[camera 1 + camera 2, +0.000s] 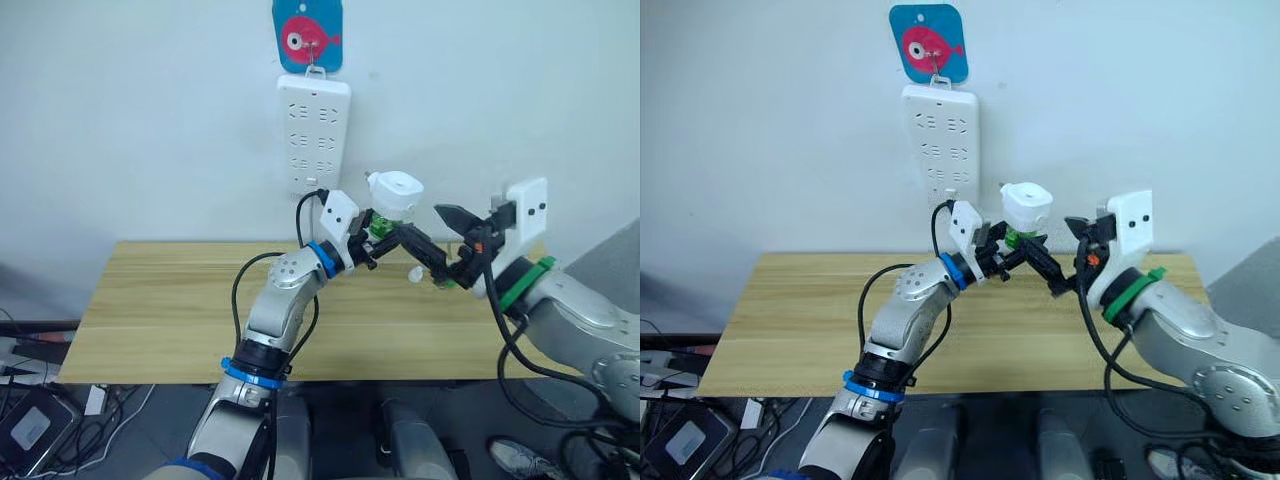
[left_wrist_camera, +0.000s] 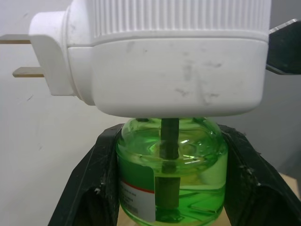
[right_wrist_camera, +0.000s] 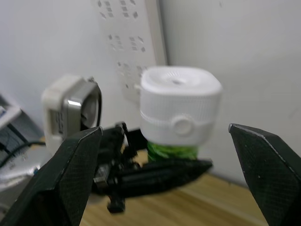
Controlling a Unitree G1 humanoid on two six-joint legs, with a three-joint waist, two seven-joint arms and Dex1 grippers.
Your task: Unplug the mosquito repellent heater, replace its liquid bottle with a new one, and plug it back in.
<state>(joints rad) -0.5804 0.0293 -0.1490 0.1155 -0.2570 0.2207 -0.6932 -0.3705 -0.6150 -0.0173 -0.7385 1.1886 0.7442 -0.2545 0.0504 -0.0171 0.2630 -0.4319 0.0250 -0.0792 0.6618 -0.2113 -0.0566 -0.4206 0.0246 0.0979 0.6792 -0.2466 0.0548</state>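
I hold the mosquito repellent heater [image 1: 394,192] in the air above the wooden table [image 1: 170,310], in front of the white power strip [image 1: 312,135] that hangs on the wall. Its two metal prongs [image 2: 19,55] are free and touch nothing, so I judge the unplugging as done. My left gripper [image 1: 1028,247] is clamped on the green liquid bottle [image 2: 171,176] below the white body; in the left wrist view one black finger [image 2: 89,188] sits on each side of the glass. The bottle is still joined to the heater, with its dark wick going up into the body.

My right gripper [image 3: 174,174] is wide apart and holds nothing; the heater stands between its two fingers without touching them. I think its part is to take the white body so that the bottle can be turned out. What is left, by my judgement: separating the old bottle, putting in a new one, and plugging in again. A small whitish thing [image 1: 415,273] lies on the table near my right gripper, but I cannot tell what it is.

About writing: the bottle has a label [image 2: 136,200] with a red line, but I cannot read the words. Above the strip hangs a blue card with a pink fish [image 1: 308,35], without text that I can read.
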